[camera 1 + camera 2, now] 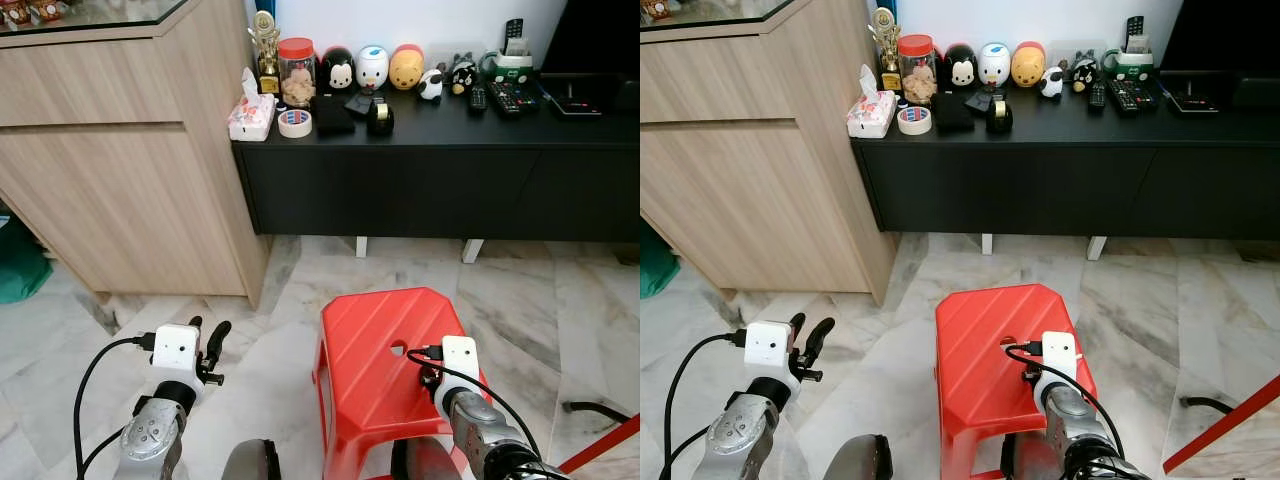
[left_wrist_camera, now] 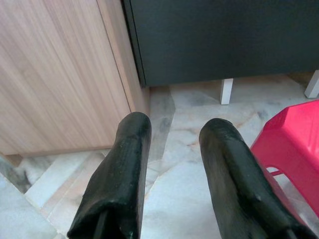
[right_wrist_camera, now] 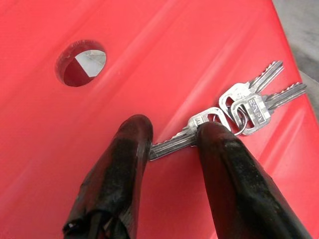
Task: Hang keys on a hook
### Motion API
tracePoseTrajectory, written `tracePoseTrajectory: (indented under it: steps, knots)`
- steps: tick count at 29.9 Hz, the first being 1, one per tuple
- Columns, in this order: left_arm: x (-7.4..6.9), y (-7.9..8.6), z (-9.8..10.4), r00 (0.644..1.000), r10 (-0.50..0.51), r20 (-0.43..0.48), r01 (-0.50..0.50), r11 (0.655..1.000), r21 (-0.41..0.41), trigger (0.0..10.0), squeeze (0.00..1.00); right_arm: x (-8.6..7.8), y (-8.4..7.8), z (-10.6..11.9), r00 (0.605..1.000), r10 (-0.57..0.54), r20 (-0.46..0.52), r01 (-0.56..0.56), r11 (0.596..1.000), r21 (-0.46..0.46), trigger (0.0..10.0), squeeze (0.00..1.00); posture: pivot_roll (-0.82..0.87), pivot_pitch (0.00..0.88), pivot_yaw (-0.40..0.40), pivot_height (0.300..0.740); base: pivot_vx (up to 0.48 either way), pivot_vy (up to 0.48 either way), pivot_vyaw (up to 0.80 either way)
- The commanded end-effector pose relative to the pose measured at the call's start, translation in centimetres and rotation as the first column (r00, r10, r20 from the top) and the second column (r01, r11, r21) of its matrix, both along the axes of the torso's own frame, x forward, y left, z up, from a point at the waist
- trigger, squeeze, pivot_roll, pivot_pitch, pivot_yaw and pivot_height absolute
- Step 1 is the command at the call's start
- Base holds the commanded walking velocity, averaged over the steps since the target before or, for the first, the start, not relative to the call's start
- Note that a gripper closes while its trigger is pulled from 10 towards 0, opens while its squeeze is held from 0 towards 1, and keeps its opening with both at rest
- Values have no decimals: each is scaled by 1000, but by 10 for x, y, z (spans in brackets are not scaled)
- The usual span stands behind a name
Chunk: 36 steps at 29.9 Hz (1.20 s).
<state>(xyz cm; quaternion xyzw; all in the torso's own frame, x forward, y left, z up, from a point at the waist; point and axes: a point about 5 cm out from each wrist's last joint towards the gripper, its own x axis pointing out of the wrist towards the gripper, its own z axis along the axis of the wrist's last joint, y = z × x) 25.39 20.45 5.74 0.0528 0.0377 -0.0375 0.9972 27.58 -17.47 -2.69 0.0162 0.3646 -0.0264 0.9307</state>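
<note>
Barely begun: keys (image 3: 234,112) lie flat on the red stool (image 1: 375,345), right tool (image 3: 172,142) open, fingers straddling one key's blade, not yet closed on it. Left tool (image 2: 172,149) open, empty, above the floor (idle). No hook identified; lifting and hanging remain.

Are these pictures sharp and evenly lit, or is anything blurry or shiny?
Eye views: sharp, evenly lit, soft sheen on the marble floor. Right wrist view: keys crisp, pale glare streaks on the red stool. Left wrist view: the near black fingers look soft.
</note>
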Motion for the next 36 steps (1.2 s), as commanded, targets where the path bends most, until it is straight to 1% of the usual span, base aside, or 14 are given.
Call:
tracePoseTrajectory:
  steps: [1,8,14,15,17,19,21,28,34,36]
  knots:
    - [1,0,1,1000,-12,-9,13,1000,24,10000,0,-7,3,-6,999,5,-33,-4,1000,19,10000,0,77,73,48,607,0,0,0]
    - [1,1,1,1000,-14,-10,14,999,29,10000,0,-10,5,-9,1000,8,-30,-7,1000,26,10000,0,74,71,50,607,0,0,0]
    - [2,1,1,1000,-18,-12,19,999,36,10000,0,-27,3,-19,999,-17,-30,18,1000,19,10000,0,62,74,47,607,0,0,0]
    - [2,1,1,1000,-18,-12,19,999,36,10000,0,-32,1,-22,999,-30,-32,30,999,14,10000,0,60,74,48,607,0,0,0]
    - [2,1,0,1000,-18,-12,19,999,37,10000,0,-34,0,-24,999,-36,-34,36,999,10,10000,0,60,74,48,607,0,0,0]
    - [2,1,0,1000,-18,-13,19,999,37,10000,0,-44,-3,-28,998,-57,-35,57,998,0,10000,0,56,74,44,607,0,0,0]
    - [2,1,0,1000,-18,-14,18,999,38,10000,0,-47,-4,-30,998,-61,-35,61,998,-3,10000,0,54,74,43,607,0,0,0]
    - [2,1,-1,1000,-14,-16,15,999,38,10000,0,-54,-10,-30,993,-114,-5,114,993,-20,10000,0,49,72,38,607,0,0,0]
    - [2,1,-1,1000,-14,-16,15,999,39,10000,0,-56,-13,-30,992,-130,0,129,991,-33,10000,0,48,71,36,607,0,0,0]
    - [2,1,-1,1000,-14,-15,15,999,40,10000,0,-62,-15,-31,990,-144,-1,144,988,-47,10000,0,47,71,35,607,0,0,0]
